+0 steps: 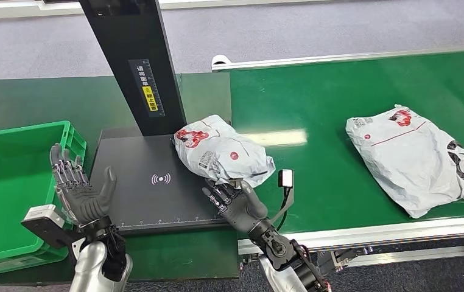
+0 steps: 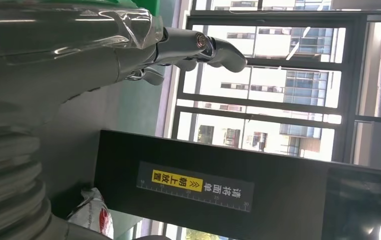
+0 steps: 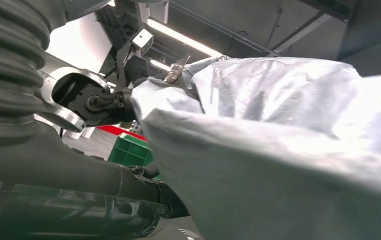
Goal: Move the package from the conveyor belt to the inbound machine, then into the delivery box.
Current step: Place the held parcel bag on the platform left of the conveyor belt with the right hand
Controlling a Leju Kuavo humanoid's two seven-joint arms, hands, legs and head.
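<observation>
Two grey packages in view: one package (image 1: pixel 222 151) on black inbound machine (image 1: pixel 138 201) plate edge, directly ahead of right hand (image 1: pixel 237 204); second package (image 1: pixel 417 157) on conveyor belt (image 1: pixel 327 109), well apart to right. Right hand fingers under package, open at its near edge. Left hand (image 1: pixel 78 187) raised, fingers spread, holding nothing; green delivery box (image 1: pixel 10 182) just beside it.
</observation>
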